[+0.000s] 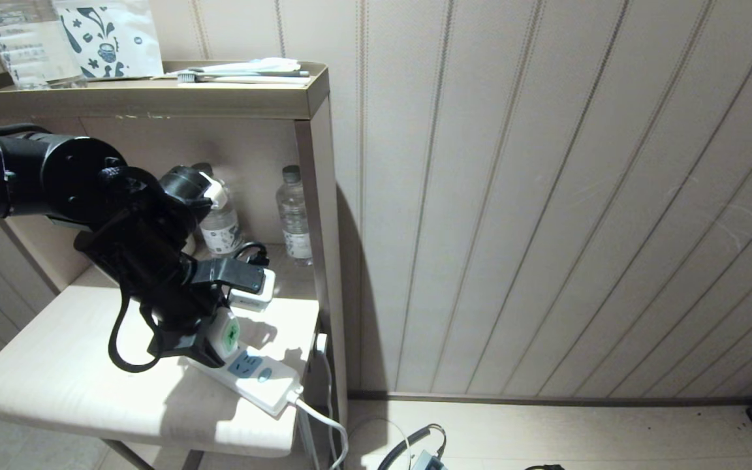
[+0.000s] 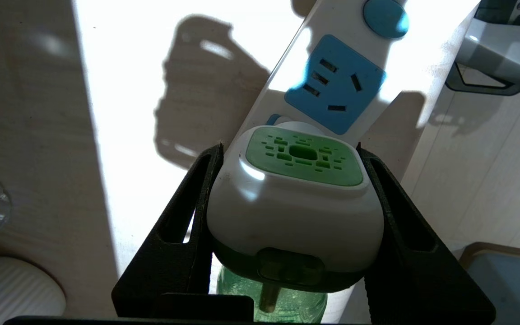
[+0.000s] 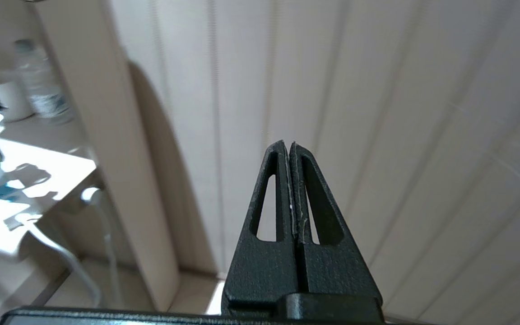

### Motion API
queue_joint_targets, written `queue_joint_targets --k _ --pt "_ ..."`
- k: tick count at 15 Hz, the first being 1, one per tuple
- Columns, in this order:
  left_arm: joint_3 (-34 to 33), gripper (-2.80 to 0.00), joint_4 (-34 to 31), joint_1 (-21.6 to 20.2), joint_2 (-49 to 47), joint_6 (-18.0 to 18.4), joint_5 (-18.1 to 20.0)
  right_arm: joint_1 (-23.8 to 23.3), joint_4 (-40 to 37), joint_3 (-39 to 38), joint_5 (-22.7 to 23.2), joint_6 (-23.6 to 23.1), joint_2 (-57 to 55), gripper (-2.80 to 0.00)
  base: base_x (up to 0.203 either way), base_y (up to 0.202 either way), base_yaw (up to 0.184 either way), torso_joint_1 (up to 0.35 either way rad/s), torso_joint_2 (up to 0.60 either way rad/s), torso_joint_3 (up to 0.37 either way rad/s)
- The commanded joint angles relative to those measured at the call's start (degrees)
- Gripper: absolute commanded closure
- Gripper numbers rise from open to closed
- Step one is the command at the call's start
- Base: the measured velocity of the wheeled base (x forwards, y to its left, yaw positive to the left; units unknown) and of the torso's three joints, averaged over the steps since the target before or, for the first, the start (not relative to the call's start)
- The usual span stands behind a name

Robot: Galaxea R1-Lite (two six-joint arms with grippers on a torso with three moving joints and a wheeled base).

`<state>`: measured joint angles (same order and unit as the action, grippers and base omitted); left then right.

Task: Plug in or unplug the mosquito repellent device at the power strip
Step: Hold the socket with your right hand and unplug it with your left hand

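Against a panelled wall, a pale shelf [image 1: 56, 385] carries the power strip [image 1: 255, 378], with water bottles [image 1: 294, 215] behind. The left gripper [image 2: 289, 189] pinches the mosquito repellent device [image 2: 294, 203] by its white sides, just beside the strip's free blue socket [image 2: 334, 83]; whether its pins are seated is hidden. The step is plugging or pulling; next, a straight move along the pins. The right gripper [image 3: 289, 151] hangs pressed together, empty, facing the wall.

Left gripper [image 1: 219, 326] is clamped on the mosquito repellent device [image 1: 227, 334], which sits on the power strip [image 1: 255, 378] w/ green face up. Strip lies on the white shelf [image 1: 56, 385]; two water bottles [image 1: 294, 215] stand behind.
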<state>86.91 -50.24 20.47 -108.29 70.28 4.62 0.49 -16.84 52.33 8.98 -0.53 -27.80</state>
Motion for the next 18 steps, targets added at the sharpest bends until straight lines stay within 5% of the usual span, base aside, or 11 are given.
queue_joint_targets --k 1,3,6,11,18 --pt "-0.26 0.0 -0.12 0.01 -0.52 0.39 -0.15 1.81 -1.39 10.44 3.1 -1.07 -20.5 0.0 0.0 0.0 0.0 0.0 0.0 0.0" --pt "0.1 0.0 -0.12 0.03 -0.35 0.39 -0.3 8.37 -2.16 15.35 3.58 -2.32 -29.6 0.0 0.0 0.0 0.0 0.0 0.0 0.0" --pt "0.19 0.0 -0.12 0.1 -0.07 0.3 -0.34 25.23 -2.23 19.02 -1.74 -3.56 -41.53 0.0 0.0 0.0 0.0 0.0 0.0 0.0" --pt "-0.16 0.0 -0.12 0.1 -0.43 0.3 -0.31 38.41 4.3 22.17 -8.66 0.05 -60.86 0.0 0.0 0.0 0.0 0.0 0.0 0.0" --pt "-0.47 0.0 -0.12 0.83 0.93 0.3 -1.25 46.23 22.72 15.4 -11.1 11.69 -75.29 0.0 0.0 0.0 0.0 0.0 0.0 0.0"
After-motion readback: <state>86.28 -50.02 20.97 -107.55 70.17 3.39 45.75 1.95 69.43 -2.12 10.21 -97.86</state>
